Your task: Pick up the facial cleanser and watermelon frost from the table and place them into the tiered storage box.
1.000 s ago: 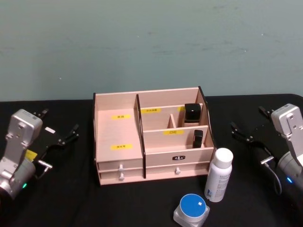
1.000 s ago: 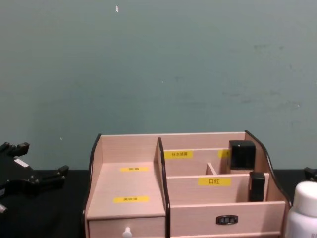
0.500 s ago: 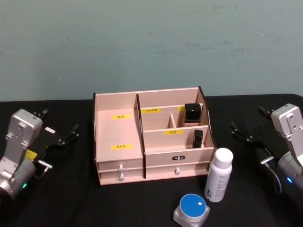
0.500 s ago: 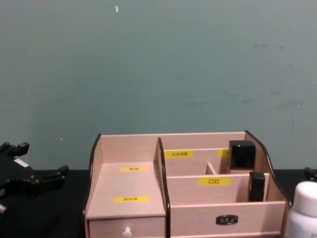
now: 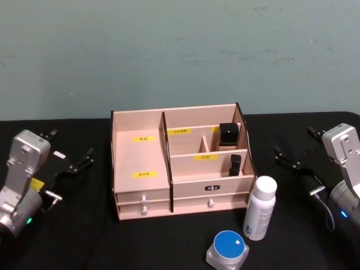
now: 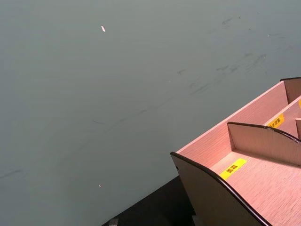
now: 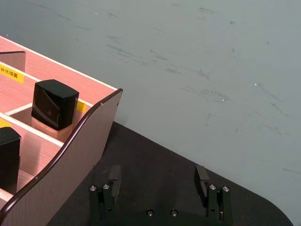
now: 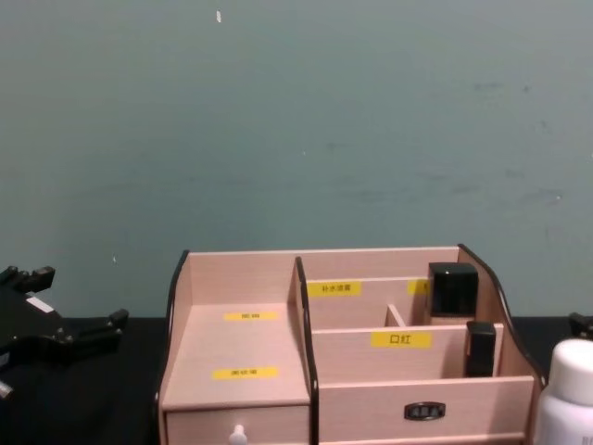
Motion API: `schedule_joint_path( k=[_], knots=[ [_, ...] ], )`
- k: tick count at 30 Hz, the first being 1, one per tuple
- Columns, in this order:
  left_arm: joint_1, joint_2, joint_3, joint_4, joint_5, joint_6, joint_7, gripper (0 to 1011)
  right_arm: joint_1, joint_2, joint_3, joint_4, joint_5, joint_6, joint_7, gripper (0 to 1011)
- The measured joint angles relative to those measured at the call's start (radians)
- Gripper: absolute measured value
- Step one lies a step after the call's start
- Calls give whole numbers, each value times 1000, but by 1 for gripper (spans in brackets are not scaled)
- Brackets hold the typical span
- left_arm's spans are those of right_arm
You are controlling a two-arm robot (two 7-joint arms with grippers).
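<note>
The tiered storage box (image 5: 197,116) stands mid-table, pinkish wood with yellow labels and three front drawers; it also shows as the box (image 8: 371,264), its side panel (image 7: 70,155) and its divider (image 6: 263,141). The facial cleanser, a white capped bottle (image 5: 260,208), stands upright at the box's front right corner, and its cap (image 8: 567,389) appears low in the chest view. In front of it sits the watermelon frost, a low jar with a blue lid (image 5: 227,249). My left gripper (image 5: 70,147) is open at the table's left, apart from everything. My right gripper (image 5: 296,143) (image 7: 158,181) is open at the right, empty.
A black cube (image 5: 228,134) and a small black tube (image 5: 235,164) occupy the box's right compartments. The left stepped tiers (image 5: 140,157) hold nothing. Black tabletop (image 5: 169,242) lies in front of the box. A teal wall rises behind.
</note>
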State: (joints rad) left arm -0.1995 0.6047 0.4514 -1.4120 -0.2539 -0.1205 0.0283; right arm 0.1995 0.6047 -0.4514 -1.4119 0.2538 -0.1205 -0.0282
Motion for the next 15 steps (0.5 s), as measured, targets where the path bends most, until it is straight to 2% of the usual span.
schedule_joint_path(
  k=[15],
  knots=[
    [0, 0, 0, 0, 0, 0, 0, 1010, -3, 1, 3, -2, 0, -1, 3, 1002]
  ],
)
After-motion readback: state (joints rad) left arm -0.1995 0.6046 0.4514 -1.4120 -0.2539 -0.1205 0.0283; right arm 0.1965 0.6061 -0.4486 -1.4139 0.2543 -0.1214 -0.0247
